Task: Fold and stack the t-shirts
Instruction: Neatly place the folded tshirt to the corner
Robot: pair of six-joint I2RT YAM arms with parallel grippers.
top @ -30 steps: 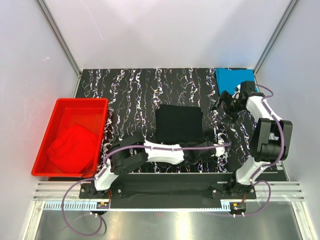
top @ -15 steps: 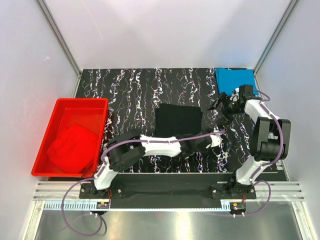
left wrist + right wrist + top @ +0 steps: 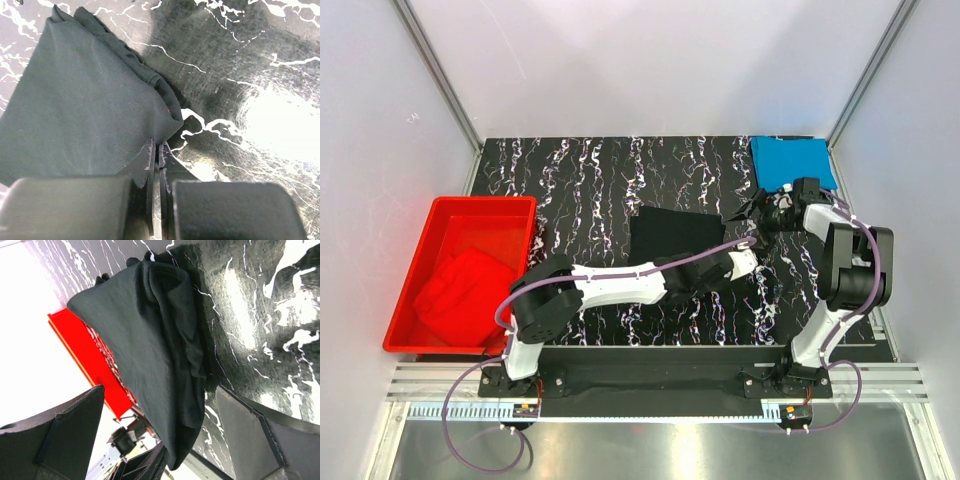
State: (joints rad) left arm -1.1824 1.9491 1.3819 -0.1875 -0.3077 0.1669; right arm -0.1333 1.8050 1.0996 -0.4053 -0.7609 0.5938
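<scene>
Fold-and-stack half done: left end effector [image 3: 156, 148] pinches the folded black t-shirt [image 3: 675, 240] mid-counter [image 3: 590, 175], right end effector [image 3: 752, 211] gapes beside it, blue t-shirt [image 3: 790, 158] lies folded at 1 o'clock, red t-shirt [image 3: 465, 295] crumpled at 9 o'clock, nothing stacked.

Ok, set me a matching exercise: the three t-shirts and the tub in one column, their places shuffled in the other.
Things:
1. black t-shirt
2. blue t-shirt
3. red t-shirt
4. red plastic tub

Places:
A. far right corner of the table
B. left edge of the table
C. inside the tub
D. middle of the table

Pairs: 1-D, 2-A, 3-C, 4-B.
</scene>
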